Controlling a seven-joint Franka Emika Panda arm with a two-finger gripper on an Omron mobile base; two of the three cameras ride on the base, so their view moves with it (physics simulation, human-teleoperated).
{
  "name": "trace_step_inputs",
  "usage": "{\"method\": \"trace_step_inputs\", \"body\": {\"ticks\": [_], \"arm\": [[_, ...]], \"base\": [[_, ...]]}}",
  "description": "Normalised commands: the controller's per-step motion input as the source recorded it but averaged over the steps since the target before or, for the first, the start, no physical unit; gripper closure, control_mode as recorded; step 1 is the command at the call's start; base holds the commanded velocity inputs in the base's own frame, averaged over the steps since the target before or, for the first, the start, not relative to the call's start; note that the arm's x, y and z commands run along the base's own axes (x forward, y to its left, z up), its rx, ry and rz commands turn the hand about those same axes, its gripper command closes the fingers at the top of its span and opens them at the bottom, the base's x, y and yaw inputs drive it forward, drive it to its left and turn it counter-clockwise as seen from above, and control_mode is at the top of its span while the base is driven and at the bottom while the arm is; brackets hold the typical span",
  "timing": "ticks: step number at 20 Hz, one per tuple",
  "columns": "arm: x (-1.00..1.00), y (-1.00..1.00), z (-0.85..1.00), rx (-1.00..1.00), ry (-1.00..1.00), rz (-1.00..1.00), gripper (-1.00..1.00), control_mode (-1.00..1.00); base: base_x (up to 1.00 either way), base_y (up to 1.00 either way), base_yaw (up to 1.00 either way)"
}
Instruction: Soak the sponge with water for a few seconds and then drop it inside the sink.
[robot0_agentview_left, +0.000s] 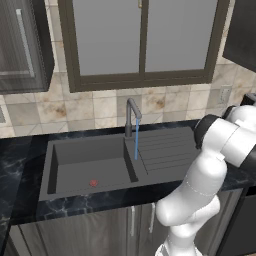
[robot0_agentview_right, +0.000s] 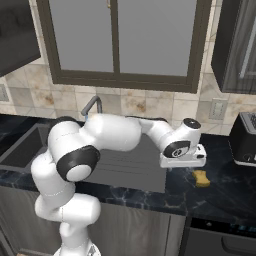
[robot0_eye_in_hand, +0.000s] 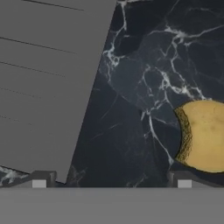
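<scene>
The sink (robot0_agentview_left: 90, 165) is sitting in the black marbled tabletop (robot0_agentview_right: 225, 192), its ribbed drainboard (robot0_eye_in_hand: 43, 78) lying to one side of the hand. The faucet (robot0_agentview_left: 132, 116) is running, the water (robot0_agentview_left: 136, 142) falling in 1 thin stream near the basin's edge. The fingers (robot0_eye_in_hand: 111, 181) are standing wide open, gripping nothing, hovering above bare tabletop. The sponge (robot0_agentview_right: 201, 177) is lying on the tabletop beyond the sink, off-centre past 1 fingertip. Descending from here is risking a miss: 1 finger would likely be landing on the sponge or nudging it away.
</scene>
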Motion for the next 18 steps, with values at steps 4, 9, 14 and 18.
{"method": "trace_step_inputs", "body": {"ticks": [4,9,14,18], "arm": [[0.00,-0.15,-0.36,0.00,0.00,0.00,-1.00,-1.00],[0.00,-0.18,-0.06,0.00,0.00,0.00,-1.00,-1.00],[0.09,-0.25,0.00,0.00,0.00,0.00,-1.00,-1.00],[0.17,-0.23,0.00,0.00,0.00,0.00,-1.00,-1.00]], "base": [[0.00,0.00,0.00],[0.00,0.00,0.00],[0.00,0.00,0.00],[0.00,0.00,0.00]]}}
